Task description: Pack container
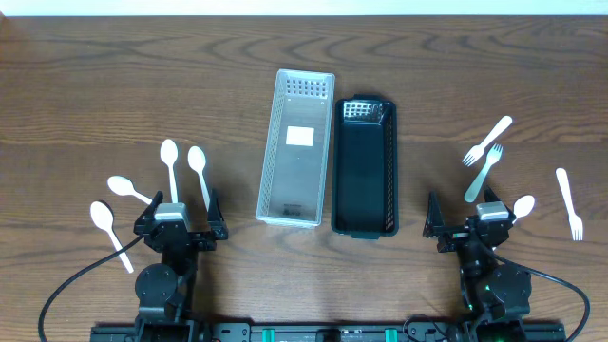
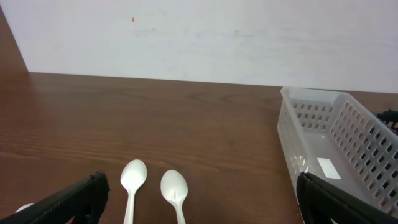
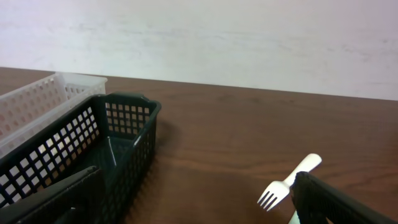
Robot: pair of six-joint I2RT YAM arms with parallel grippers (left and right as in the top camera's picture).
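The wooden tabletop [image 1: 95, 76] carries two long baskets at its middle, side by side with their long sides touching. The translucent white basket [image 1: 272, 142] is on the left and the slightly shorter black basket [image 1: 390, 161] on the right. Both have perforated walls, and a white label lies on the white basket's floor.

The left gripper [image 1: 180, 211] sits near the edge where the arms are mounted, to the left of the white basket's near end. Its jaws are spread wide and hold nothing. The right gripper [image 1: 467, 217] sits by the same edge, right of the black basket's near end, equally wide and empty.

Four white plastic spoons [image 1: 171, 171] lie on the left half. Two are just ahead of the left gripper with their bowls pointing away from it, and two lie further toward the left edge. Three forks, two white and one pale green, lie on the right half: two close together ahead of the right gripper, the third well apart near the right edge. A fifth spoon [image 1: 522, 206] lies just beside the right gripper's outer finger.
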